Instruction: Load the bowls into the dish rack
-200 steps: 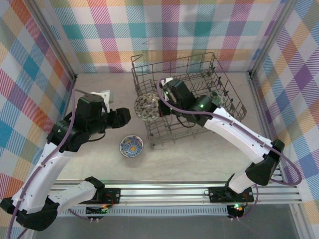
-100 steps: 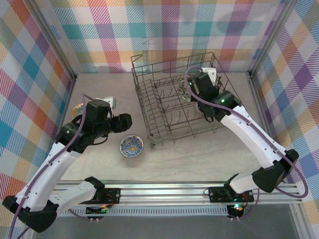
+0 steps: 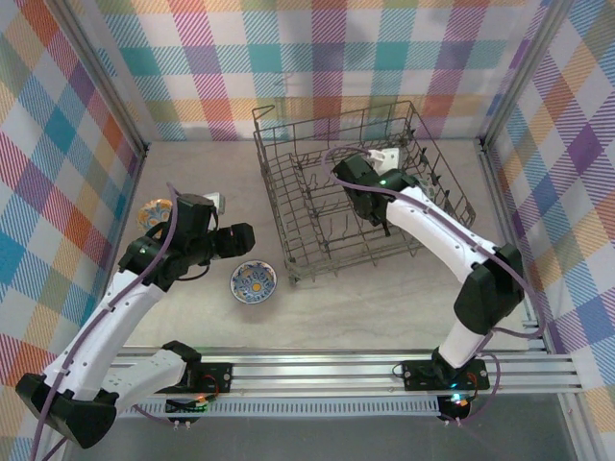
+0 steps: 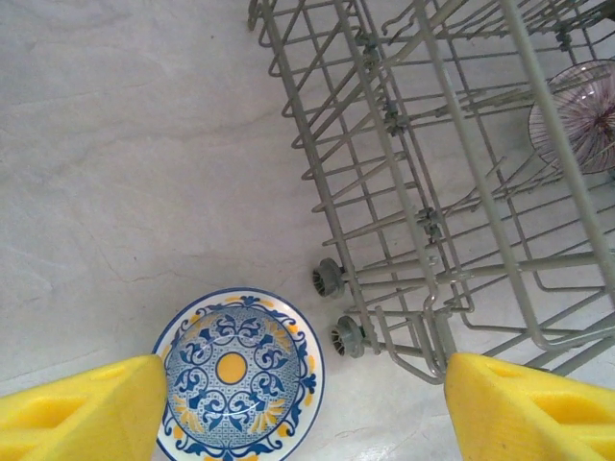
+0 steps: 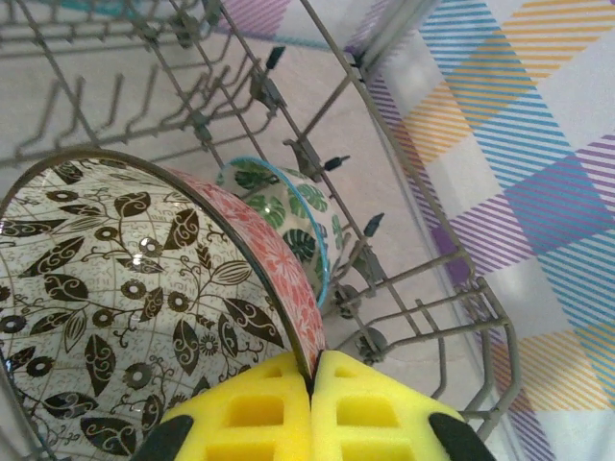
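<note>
The dish rack (image 3: 317,206) stands at the back middle of the table. Inside it my right gripper (image 5: 312,370) is shut on the rim of a bowl (image 5: 125,288) that is white with dark leaves inside and red outside, held on edge among the tines. Just behind that stands a green-leaf bowl (image 5: 293,216). A blue-and-yellow bowl (image 3: 253,281) lies on the table by the rack's near left corner. My left gripper (image 3: 242,242) hovers over it, open, with the bowl (image 4: 235,375) beside its left finger and the rack's wheels (image 4: 346,336) between the fingers.
An orange-teal bowl (image 3: 151,211) sits near the left wall, partly behind my left arm. Checked walls close the table on three sides. A greyish bowl (image 4: 581,115) shows through the rack wires. The right arm (image 3: 432,230) reaches over the rack's near right side.
My right arm has carried the dark-leaf bowl from the rack's left side into its right part. My left gripper has drifted toward the blue-and-yellow bowl and opened wider.
</note>
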Robot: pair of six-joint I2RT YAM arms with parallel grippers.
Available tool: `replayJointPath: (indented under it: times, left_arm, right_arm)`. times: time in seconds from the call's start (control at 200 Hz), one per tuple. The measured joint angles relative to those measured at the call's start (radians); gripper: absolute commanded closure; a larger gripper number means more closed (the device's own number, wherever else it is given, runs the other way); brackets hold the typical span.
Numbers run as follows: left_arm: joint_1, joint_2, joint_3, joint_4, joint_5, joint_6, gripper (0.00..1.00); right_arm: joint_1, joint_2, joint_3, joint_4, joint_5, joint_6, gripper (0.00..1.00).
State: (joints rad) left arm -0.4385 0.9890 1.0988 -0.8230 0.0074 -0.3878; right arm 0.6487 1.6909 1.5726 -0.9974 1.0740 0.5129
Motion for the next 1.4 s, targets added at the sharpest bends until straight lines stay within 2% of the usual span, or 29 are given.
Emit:
replayJointPath:
  times: [0.45,0.67,1.07,1.4]
  left_arm:
    - [0.049,0.031,-0.024,0.045,0.082,0.02,0.23]
    - [0.056,0.033,-0.042,0.063,0.098,0.025,0.23]
    - [0.064,0.033,-0.064,0.069,0.116,0.034,0.23]
    - [0.075,0.033,-0.07,0.074,0.135,0.037,0.23]
  right_arm:
    - [-0.007,0.129,0.123,-0.191,0.129,0.098,1.0]
    - [-0.007,0.163,0.158,-0.229,0.172,0.1,1.0]
    - [0.023,0.236,0.215,-0.246,0.207,0.075,1.0]
    - [0.029,0.346,0.328,-0.384,0.222,0.141,1.0]
